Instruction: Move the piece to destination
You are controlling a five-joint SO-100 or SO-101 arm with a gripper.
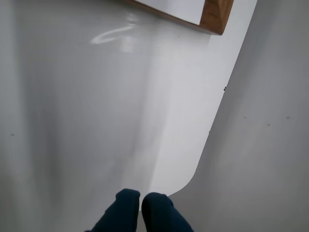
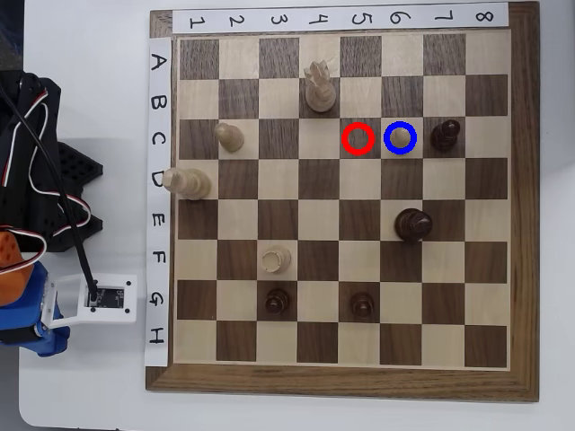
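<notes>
One small pale piece (image 2: 398,140), a pawn, stands inside the blue ring (image 2: 400,137) on the light square of row C, column 6, in the overhead view. You have free squares directly above and below it. The dark square on its left, marked by a red ring (image 2: 358,138), is bare. On its right a dark pawn (image 2: 445,135) fills the next square, nearer the board's right edge, so that side is tight. A tall pale crowned piece (image 2: 316,87) stands up and to the left, and a larger dark piece (image 2: 413,224) two rows below.

White strips along the board (image 2: 341,384) read 1 to 8 across the top edge and A to H down the left edge.

Your gripper (image 1: 141,205) is off the board. In the wrist view its dark blue fingertips (image 1: 123,205) sit pressed almost together with nothing between them, over the bare white table (image 1: 96,121) near its rounded corner, with a wooden corner of the board at the top edge.
</notes>
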